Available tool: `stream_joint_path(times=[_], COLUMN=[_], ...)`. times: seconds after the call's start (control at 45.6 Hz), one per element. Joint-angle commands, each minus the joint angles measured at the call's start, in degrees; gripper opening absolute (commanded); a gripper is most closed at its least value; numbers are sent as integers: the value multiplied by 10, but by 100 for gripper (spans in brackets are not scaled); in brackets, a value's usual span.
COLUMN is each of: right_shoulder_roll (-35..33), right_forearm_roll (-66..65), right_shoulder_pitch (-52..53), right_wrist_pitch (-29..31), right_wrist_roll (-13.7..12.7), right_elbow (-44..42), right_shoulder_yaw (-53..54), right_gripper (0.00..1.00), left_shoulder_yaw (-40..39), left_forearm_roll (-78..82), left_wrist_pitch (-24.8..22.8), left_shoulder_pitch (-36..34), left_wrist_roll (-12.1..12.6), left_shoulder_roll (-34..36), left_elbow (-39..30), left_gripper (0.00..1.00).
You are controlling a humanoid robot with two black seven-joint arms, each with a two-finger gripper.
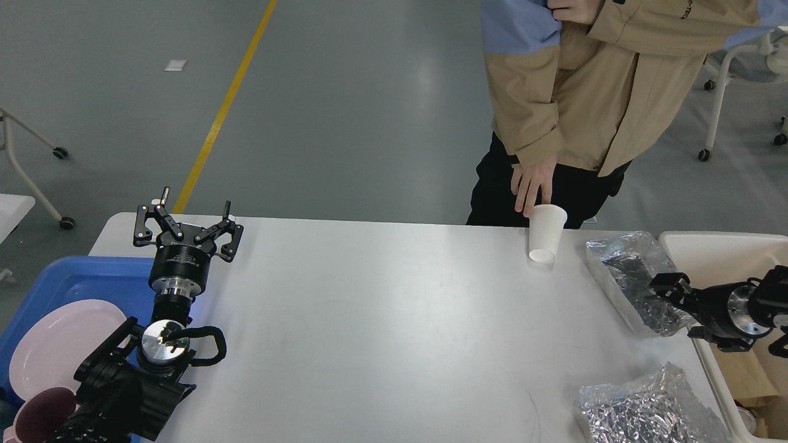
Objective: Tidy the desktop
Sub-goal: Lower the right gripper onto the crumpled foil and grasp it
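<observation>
Left end effector (188, 216) is sitting up over the far-left corner of the big smooth white rectangular counter (369, 332), fingers spread wide apart and nothing between them. Right end effector (668, 287) is way over on the other side, poking in from the right edge, right at the crinkly silver foil bag (637, 277) near the counter's right side. It looks dark and small from this angle, but its fingers are apart; honestly I can't tell whether it's actually touching the foil. Second crumpled silver foil bag (646, 409) lies at the near-right corner of the counter, well apart from the first. White paper cup (546, 234) stands upright at the far edge, just left of the first foil bag, and a person in a tan jacket (591, 92) is standing behind the counter with one hand (532, 187) hanging just above that cup. Cream rectangular plastic bin (714, 243) sits off the right end of the counter with some brown paper inside. On the left, a blue plastic tray (80, 277) holds a pale pink round plate (58, 344) and a dark maroon bowl (43, 415) at the near corner. The counter itself fills most of the lower view, mostly bare in the middle.
</observation>
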Motion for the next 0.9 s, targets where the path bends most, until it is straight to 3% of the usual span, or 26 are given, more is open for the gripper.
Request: stream_joint_path(times=[0.0,0.219,0.395,0.439,0.483,0.614,0.877], right_shoulder_roll=[7,74,81,83,88,108,131], right_forearm_roll=[4,5,5,5,5,5,5], right_shoulder_pitch=[-44,-125,-142,-143,-149,-167,-192], right_wrist_pitch=[-7,-22,-23,-23,-23,-28,-35], right_wrist_roll=[-1,-2,-3,-3,-2,-1,-3], right_elbow=[-40,-191,-210,-210,-210,-213,-278], right_shoulder_yaw=[36,36,38,38,36,32,36], right_gripper=[100,100,96,89,73,2,0], left_shoulder_yaw=[0,0,0,0,0,-1,0], left_forearm_roll=[0,0,0,0,0,0,0], left_wrist_pitch=[0,0,0,0,0,0,0], left_shoulder_pitch=[0,0,0,0,0,0,0], left_wrist_roll=[0,0,0,0,0,0,1], left_shoulder_roll=[0,0,0,0,0,0,0], left_elbow=[0,0,0,0,0,0,0], left_gripper=[100,100,100,100,100,100,100])
